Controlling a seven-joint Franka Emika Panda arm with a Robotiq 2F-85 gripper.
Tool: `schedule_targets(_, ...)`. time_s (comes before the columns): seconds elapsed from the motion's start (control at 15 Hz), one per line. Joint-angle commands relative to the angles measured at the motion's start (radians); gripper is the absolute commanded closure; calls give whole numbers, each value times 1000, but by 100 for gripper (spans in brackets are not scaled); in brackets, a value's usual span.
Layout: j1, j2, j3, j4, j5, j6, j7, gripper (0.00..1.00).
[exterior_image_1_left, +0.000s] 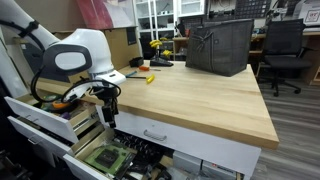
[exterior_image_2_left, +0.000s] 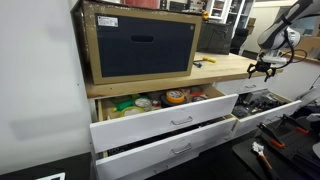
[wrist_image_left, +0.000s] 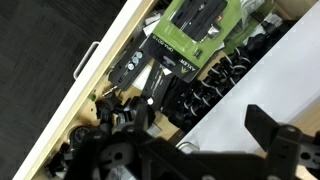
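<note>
My gripper (exterior_image_1_left: 108, 116) hangs fingers-down off the end of a wooden workbench (exterior_image_1_left: 190, 95), above several pulled-out drawers; it also shows in an exterior view (exterior_image_2_left: 265, 68). In the wrist view its dark fingers (wrist_image_left: 190, 142) are spread apart with nothing between them. Below lies an open drawer with a green box (wrist_image_left: 200, 20), a black packaged item (wrist_image_left: 150, 62) and a tangle of black parts (wrist_image_left: 215, 80). The green box also shows in an exterior view (exterior_image_1_left: 105, 157). A white drawer front (wrist_image_left: 255, 75) runs under the right finger.
A large black bin (exterior_image_1_left: 218, 45) stands on the bench top, seen in an exterior view (exterior_image_2_left: 140, 50). A yellow tool (exterior_image_1_left: 150, 78) lies near the bench's back edge. Open white drawers (exterior_image_2_left: 170, 122) hold tape rolls (exterior_image_2_left: 176, 97). An office chair (exterior_image_1_left: 285, 50) stands beyond.
</note>
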Motion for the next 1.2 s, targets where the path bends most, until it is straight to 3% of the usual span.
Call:
schedule_targets(0.0, -5, 66, 10, 6, 86, 79, -47, 0)
schedule_targets(0.53, -99, 86, 40, -22, 249, 196, -204, 0)
schedule_targets(1.13, -197, 195, 29, 89, 345, 210, -200, 0)
